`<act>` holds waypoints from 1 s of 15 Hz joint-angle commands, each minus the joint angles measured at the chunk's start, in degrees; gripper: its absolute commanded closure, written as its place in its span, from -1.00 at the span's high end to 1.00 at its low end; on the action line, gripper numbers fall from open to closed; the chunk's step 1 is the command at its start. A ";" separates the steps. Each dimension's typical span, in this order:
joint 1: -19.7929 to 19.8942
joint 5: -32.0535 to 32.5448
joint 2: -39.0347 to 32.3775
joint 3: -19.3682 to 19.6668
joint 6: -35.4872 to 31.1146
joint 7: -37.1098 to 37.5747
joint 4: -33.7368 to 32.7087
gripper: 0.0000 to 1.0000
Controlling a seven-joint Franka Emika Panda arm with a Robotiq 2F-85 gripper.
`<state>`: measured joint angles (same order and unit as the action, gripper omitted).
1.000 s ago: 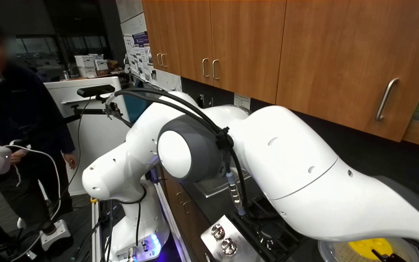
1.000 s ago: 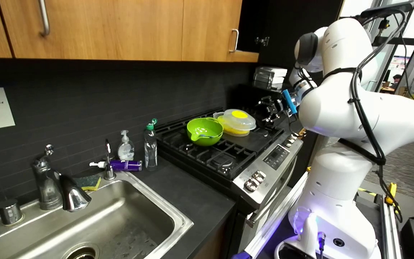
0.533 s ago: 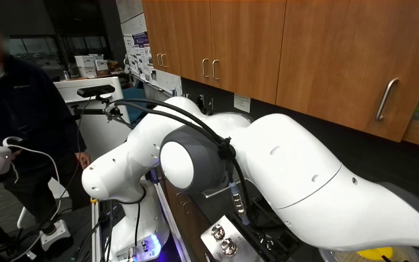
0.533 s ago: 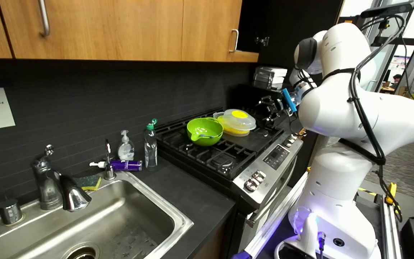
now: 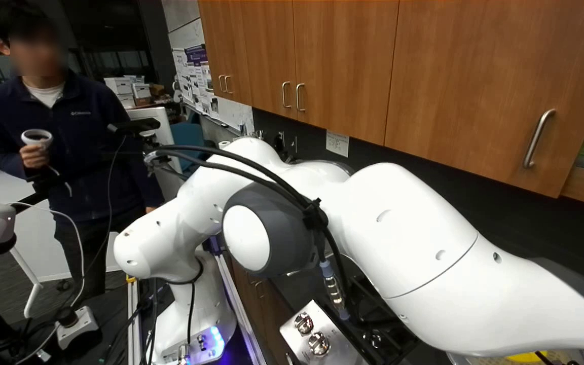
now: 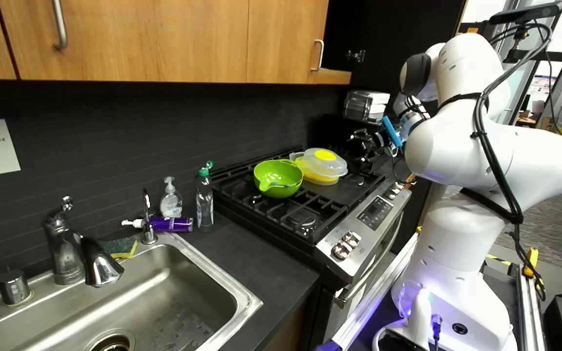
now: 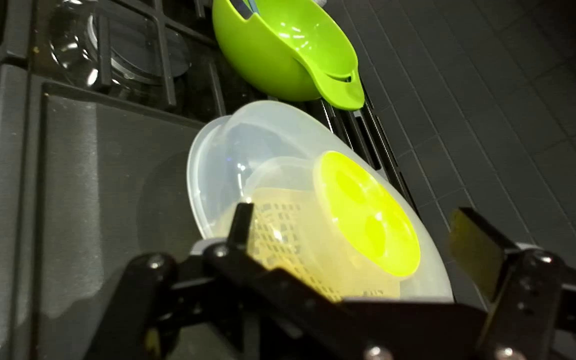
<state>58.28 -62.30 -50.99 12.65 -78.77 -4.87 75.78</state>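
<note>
My gripper (image 7: 358, 220) stands open with nothing gripped, its two black fingers wide apart. Beyond and between them in the wrist view lies a clear domed lid (image 7: 273, 130) with a bright yellow oval top (image 7: 368, 210). Under it shows a pale yellow perforated basket (image 7: 278, 235). In an exterior view the gripper (image 6: 366, 148) hangs just beside this lidded container (image 6: 327, 168) at the far part of the stove. Contact between them cannot be made out. A green bowl (image 6: 278, 178) with a spout and handle sits next to the container, a bluish utensil (image 6: 281, 185) inside.
The stove (image 6: 305, 214) has black grates and front knobs (image 6: 346, 245). Nearer are a sink (image 6: 173, 292), a faucet (image 6: 66, 248) and soap bottles (image 6: 171, 197). Cabinets (image 6: 139, 39) overhang the counter. Clear boxes (image 6: 366, 105) stand behind the gripper. A person (image 5: 64, 137) stands behind the arm.
The arm's upper links have sunk a little, and the gripper has shifted only slightly. The person has stepped further into view and now holds up a white controller. Container and bowl stay put.
</note>
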 commanded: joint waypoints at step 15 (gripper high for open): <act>-2.03 -18.56 -6.83 -3.82 -21.85 6.77 -0.84 1.00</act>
<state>56.11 -77.76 -56.56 8.87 -97.57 0.57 75.58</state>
